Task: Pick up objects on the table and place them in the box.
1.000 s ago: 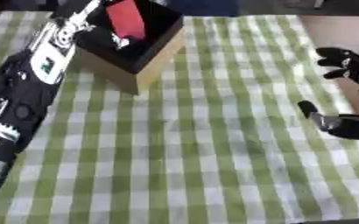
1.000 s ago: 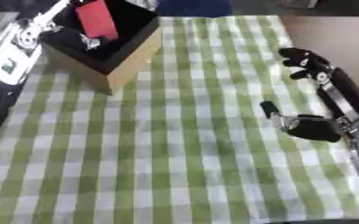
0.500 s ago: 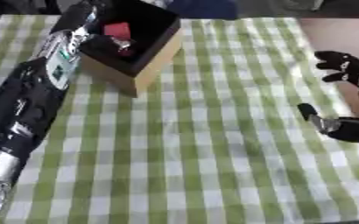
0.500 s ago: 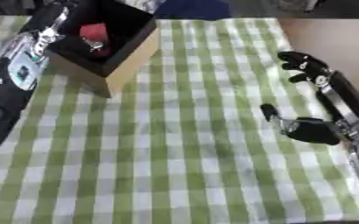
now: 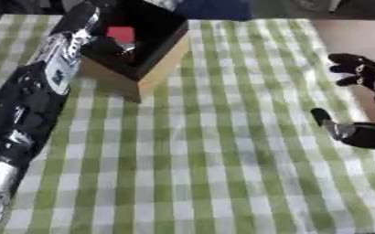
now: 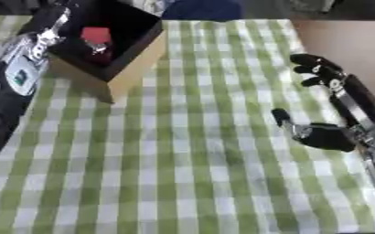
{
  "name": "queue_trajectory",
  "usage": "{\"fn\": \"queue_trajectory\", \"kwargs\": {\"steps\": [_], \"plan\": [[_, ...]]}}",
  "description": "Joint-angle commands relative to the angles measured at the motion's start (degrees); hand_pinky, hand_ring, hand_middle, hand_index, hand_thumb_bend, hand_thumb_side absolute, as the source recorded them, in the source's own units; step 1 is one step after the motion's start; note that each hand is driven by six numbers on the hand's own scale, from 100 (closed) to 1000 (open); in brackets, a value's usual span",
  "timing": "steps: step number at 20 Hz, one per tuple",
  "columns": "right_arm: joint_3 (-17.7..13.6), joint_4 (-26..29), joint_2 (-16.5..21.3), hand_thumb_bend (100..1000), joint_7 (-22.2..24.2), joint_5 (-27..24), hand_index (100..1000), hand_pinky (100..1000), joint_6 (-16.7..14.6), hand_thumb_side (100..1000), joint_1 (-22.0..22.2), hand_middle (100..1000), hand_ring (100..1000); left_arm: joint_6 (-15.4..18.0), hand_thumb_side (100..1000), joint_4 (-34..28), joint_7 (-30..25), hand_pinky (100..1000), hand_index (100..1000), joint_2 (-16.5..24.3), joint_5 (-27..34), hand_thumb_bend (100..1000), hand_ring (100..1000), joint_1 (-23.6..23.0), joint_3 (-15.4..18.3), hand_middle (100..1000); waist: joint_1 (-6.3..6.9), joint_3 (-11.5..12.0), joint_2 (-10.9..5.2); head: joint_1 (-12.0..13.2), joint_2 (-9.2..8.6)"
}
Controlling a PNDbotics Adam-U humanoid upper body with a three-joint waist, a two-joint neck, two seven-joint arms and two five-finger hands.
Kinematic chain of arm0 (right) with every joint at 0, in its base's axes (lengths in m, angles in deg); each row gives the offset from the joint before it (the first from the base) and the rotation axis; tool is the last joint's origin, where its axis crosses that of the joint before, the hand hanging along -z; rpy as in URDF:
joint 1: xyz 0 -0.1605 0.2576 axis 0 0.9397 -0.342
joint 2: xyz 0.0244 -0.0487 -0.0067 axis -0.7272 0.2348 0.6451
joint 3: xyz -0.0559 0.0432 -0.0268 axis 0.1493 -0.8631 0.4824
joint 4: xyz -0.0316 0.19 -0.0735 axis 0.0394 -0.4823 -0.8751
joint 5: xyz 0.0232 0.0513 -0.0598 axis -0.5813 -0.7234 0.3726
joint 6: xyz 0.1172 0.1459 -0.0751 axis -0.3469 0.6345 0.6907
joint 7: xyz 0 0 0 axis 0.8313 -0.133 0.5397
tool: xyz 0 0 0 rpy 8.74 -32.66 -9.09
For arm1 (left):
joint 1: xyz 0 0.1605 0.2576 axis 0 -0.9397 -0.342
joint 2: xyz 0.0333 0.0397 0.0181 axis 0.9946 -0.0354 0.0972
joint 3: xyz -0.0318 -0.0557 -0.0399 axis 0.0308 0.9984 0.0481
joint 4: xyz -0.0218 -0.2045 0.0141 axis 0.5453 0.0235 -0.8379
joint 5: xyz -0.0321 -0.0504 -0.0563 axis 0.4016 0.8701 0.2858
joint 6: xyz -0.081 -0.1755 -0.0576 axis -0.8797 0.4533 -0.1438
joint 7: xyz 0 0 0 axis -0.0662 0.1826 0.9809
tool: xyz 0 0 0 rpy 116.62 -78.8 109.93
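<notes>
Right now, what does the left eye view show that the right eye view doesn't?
Only the left eye view shows the left arm's silver lower joints near the bottom left corner. Only the right eye view shows the right forearm running down to the bottom right corner, plus more bare wooden tabletop. Both show the black-lined cardboard box holding a red block, the green checked cloth, and the right hand, fingers open.
</notes>
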Motion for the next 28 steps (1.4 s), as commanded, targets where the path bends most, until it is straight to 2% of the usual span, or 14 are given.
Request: {"fn": "queue_trajectory", "kwargs": {"steps": [1,8,9,11,15,20,28], "plan": [[-0.53,0.44,0.86,297,-0.03,-0.37,964,760,0.02,211,-0.58,918,879,0.27,550,-3.83,-0.91,873,935,3.00,1.91,788,920,0.55,-0.22,940,0.01,0.16,-0.90,-0.08,-0.42],[-0.54,0.41,0.88,297,-0.02,-0.33,964,760,0.00,211,-0.58,918,879,-0.38,550,-6.16,-2.09,873,935,3.73,3.46,788,920,0.04,-0.55,940,0.03,0.24,-0.91,-0.06,-0.41],[-0.63,0.37,0.93,297,-0.06,-0.31,964,760,0.04,210,-0.46,917,879,-0.23,546,-6.49,-1.94,863,921,4.02,3.66,779,905,0.28,-0.85,916,0.12,0.49,-1.04,-0.19,-0.37],[-0.91,0.38,1.02,296,-0.26,-0.26,964,760,0.12,210,-0.26,917,879,1.15,540,-8.81,-0.56,862,918,6.31,5.08,780,902,-0.12,-2.37,908,0.23,0.98,-1.12,-0.48,-0.44],[-1.03,0.42,1.05,297,-0.35,-0.20,964,760,0.17,210,-0.24,917,878,4.96,522,-15.02,2.41,847,901,11.26,8.90,761,876,-3.96,-2.87,865,0.32,1.23,-1.11,-0.59,-0.53],[-1.28,0.50,1.00,298,-0.52,-0.13,963,760,0.26,208,-0.24,916,878,9.36,512,-22.67,2.56,844,891,14.95,13.61,739,870,-9.99,-0.41,856,0.35,1.34,-1.01,-1.09,-1.14],[-1.55,0.50,0.92,298,-0.68,0.00,963,759,0.37,210,-0.22,916,879,9.41,518,-35.22,0.48,822,872,17.98,21.33,705,828,-20.07,3.77,819,0.24,1.61,-0.55,-1.93,-2.27]]}}
